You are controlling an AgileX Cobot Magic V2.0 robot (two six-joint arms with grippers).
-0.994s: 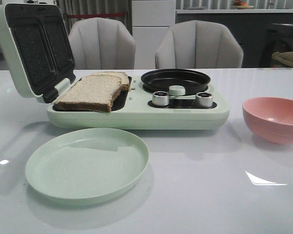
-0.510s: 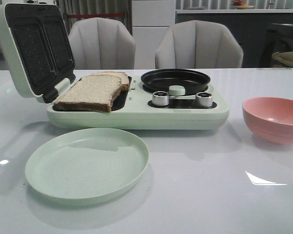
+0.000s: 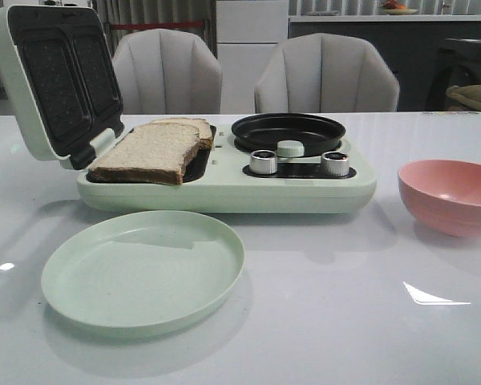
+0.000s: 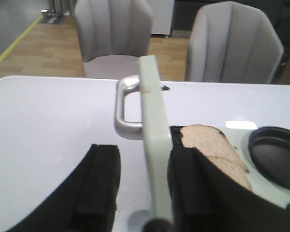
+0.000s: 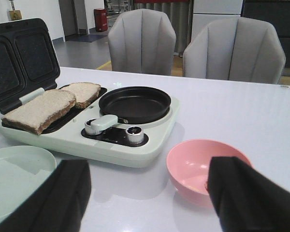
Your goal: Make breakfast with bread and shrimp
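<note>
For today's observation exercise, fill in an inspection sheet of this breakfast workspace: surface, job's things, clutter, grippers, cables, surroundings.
Surface: white glossy table, with light reflections.
Job's things: two bread slices lie on the lower plates of the open pale green breakfast maker, the near one overhanging the front edge. Shrimp: nothing seen for certain; a small pale bit in the pink bowl is too unclear to name.
Other items: empty green plate in front of the maker; empty black round pan on its right half; two metal knobs.
Clutter: nothing seen.
Grippers: left gripper open, fingers either side of the raised lid's edge; right gripper open above the table.
Cables: nothing seen.
Surroundings: two grey chairs behind the table.
</note>
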